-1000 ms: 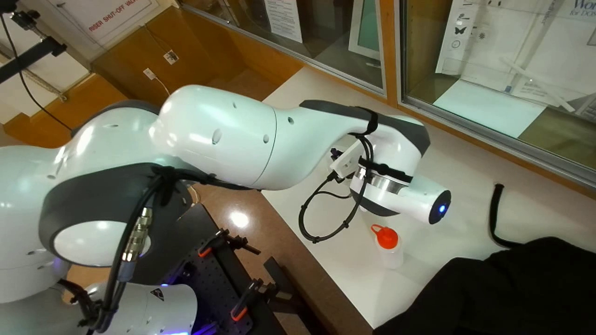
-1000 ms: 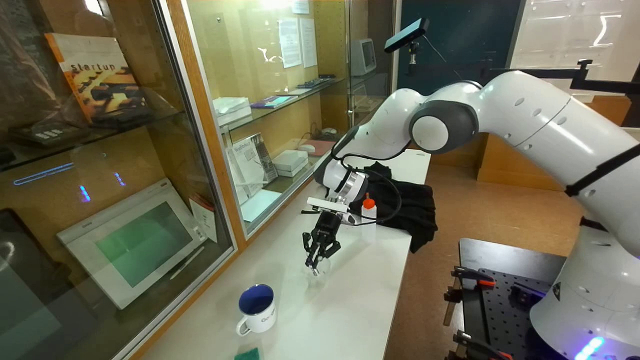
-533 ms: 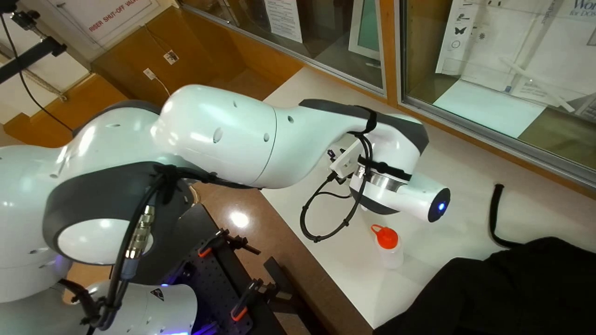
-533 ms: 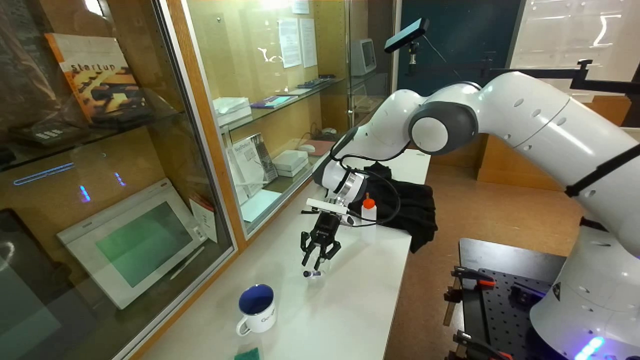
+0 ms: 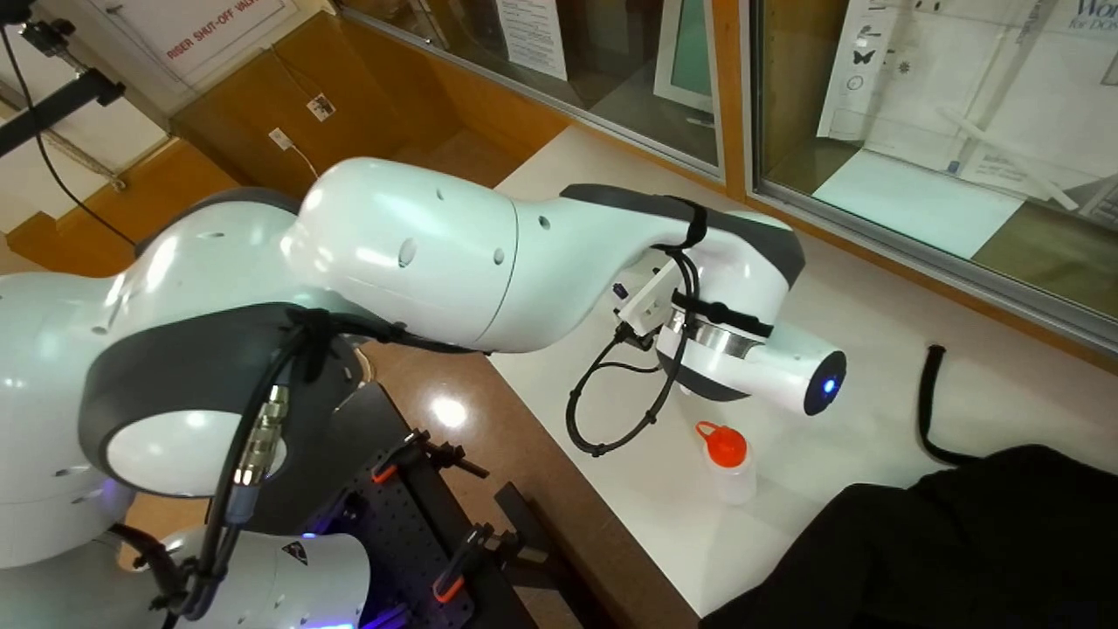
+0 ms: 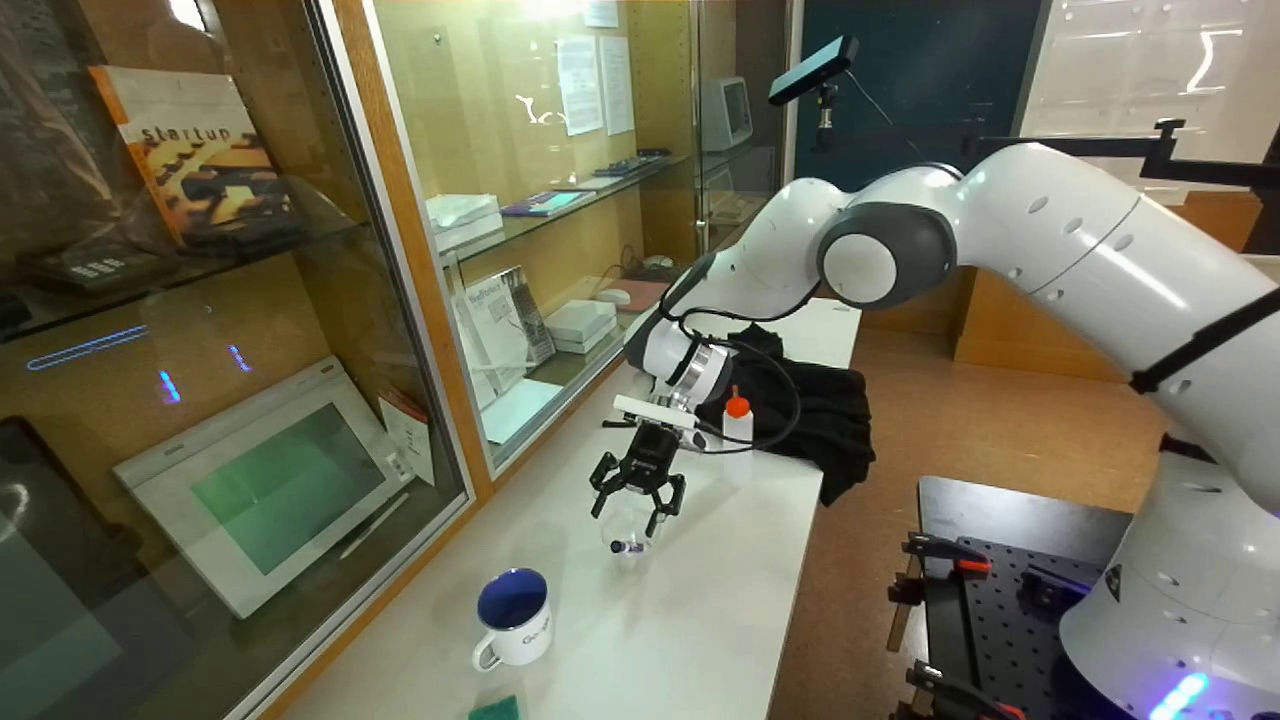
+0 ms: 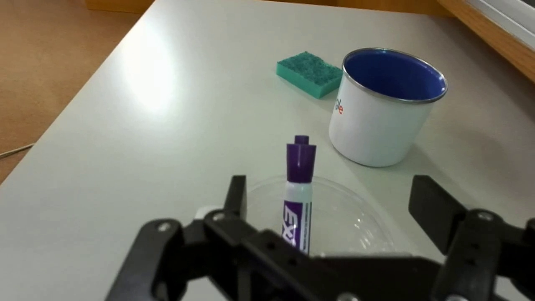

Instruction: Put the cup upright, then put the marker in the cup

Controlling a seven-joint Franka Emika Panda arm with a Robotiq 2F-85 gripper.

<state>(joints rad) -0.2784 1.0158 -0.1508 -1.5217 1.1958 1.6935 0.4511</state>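
The white cup with a blue inside stands upright on the table, seen in the wrist view and in an exterior view. The purple-capped white marker is at a clear cup, its cap reaching past the clear cup's far rim; whether it rests in or on the clear cup I cannot tell. My gripper is wide open above the clear cup, fingers to either side of the marker and touching neither visibly. The marker's lower end is hidden behind the gripper. In an exterior view the gripper hangs just above the marker.
A green sponge lies just beyond the cup. Behind the gripper stands a clear bottle with a red cap, and a black cloth is heaped past it. Glass cabinets line one side of the white table.
The fingers were nearly together a second ago and have spread wide apart, letting go of the marker, which now shows beneath them. The arm has barely moved; the cup stands where it was.
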